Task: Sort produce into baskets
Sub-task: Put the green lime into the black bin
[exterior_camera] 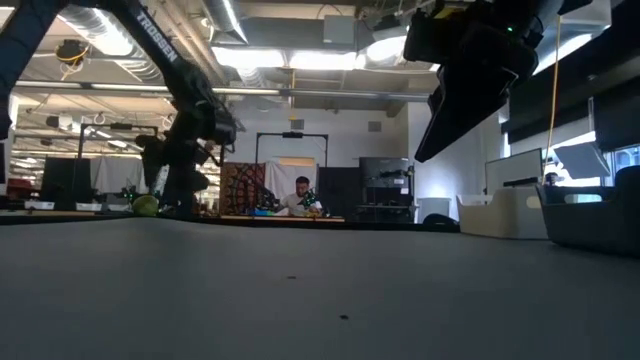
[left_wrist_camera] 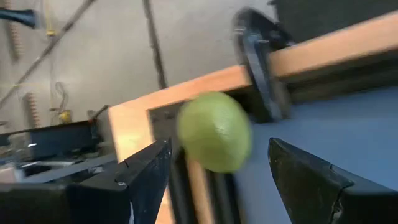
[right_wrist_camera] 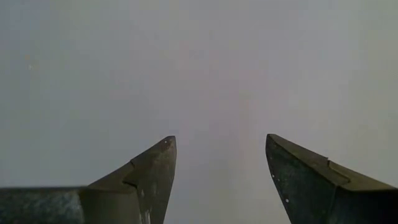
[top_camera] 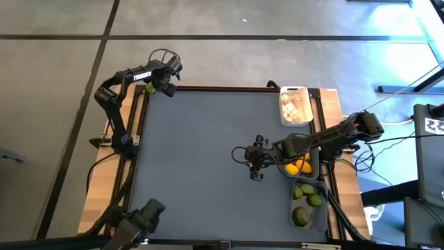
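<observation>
A green lime (left_wrist_camera: 214, 132) lies at the table's far left corner (top_camera: 149, 88) and also shows in the low view (exterior_camera: 146, 205). My left gripper (left_wrist_camera: 217, 168) is open there, with one finger on either side of the lime and a gap showing on both sides. My right gripper (right_wrist_camera: 219, 155) is open and empty above the bare mat at the middle right (top_camera: 255, 163). The white basket (top_camera: 294, 94) holds garlic bulbs. The dark basket (top_camera: 316, 161) holds lemons (top_camera: 298, 167). The translucent grey basket (top_camera: 320, 217) holds limes (top_camera: 307, 196).
The three baskets stand in a row along the table's right edge. A wooden frame (top_camera: 208, 88) borders the mat, and its corner (left_wrist_camera: 130, 118) is right behind the lime. A person (exterior_camera: 300, 195) sits in the room far beyond the table.
</observation>
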Action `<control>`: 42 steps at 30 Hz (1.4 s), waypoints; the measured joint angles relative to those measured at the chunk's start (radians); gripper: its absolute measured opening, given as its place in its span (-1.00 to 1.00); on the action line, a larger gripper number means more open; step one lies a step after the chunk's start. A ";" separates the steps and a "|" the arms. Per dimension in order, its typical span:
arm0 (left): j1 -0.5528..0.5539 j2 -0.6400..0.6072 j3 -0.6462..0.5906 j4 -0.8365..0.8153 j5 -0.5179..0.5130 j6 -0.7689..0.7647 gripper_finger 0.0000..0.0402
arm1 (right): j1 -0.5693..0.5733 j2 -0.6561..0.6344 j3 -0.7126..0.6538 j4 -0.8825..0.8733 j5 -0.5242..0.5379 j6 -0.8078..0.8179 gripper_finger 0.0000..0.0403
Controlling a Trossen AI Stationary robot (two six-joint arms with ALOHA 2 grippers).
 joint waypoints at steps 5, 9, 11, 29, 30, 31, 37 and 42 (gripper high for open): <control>-0.004 0.033 0.000 0.024 -0.036 0.006 0.31 | 0.000 0.000 0.000 0.003 0.000 -0.018 0.22; -0.001 0.062 0.000 0.033 -0.072 0.016 0.31 | 0.000 0.000 0.000 0.005 0.000 -0.019 0.22; -0.002 0.078 0.000 0.020 -0.083 0.029 0.31 | 0.000 0.000 0.000 0.005 0.000 -0.019 0.22; -0.003 0.162 0.001 -0.019 -0.187 0.062 -0.09 | 0.000 0.000 0.000 0.004 0.001 -0.019 0.22; -0.003 0.161 0.001 -0.020 -0.185 0.068 -0.17 | 0.000 0.000 0.000 0.004 0.001 -0.019 0.22; -0.003 0.161 0.001 -0.020 -0.182 0.073 -0.25 | 0.000 0.000 0.000 0.004 0.001 -0.019 0.22; -0.004 0.160 0.002 -0.023 -0.169 0.095 -0.38 | 0.000 0.000 0.000 0.004 0.001 -0.019 0.22; -0.026 0.148 0.001 -0.050 -0.142 0.101 -0.35 | 0.000 0.000 0.000 0.004 -0.001 -0.019 0.22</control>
